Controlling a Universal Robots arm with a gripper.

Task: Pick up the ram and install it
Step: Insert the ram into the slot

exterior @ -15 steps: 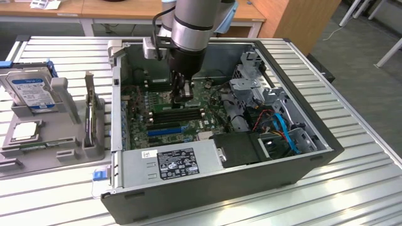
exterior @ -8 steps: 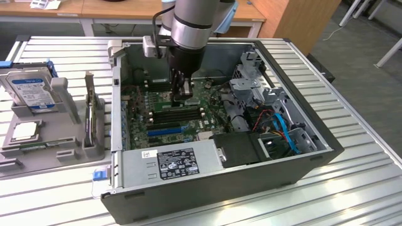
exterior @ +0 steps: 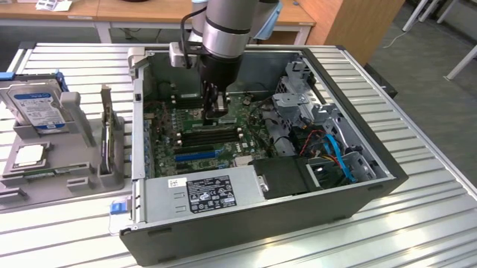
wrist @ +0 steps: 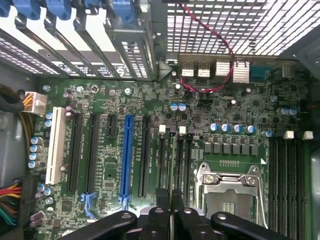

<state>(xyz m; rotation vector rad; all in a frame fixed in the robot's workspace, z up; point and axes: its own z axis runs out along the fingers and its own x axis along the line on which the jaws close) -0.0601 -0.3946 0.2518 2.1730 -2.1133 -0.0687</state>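
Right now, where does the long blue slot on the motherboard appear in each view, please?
Exterior view: the blue slot lies between the pincer and the silver labelled box.
Wrist view: the blue slot runs among black slots, apart from the white slot.
Shared landmark: the pincer.

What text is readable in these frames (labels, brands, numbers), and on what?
None is clear enough to quote.
Power supply label: white print on black, too small to read.
White sticker beside it: dark marks, too small to read.
Hard drive, blue label: print blurred.
Motherboard: white markings by the slots, too small to read.
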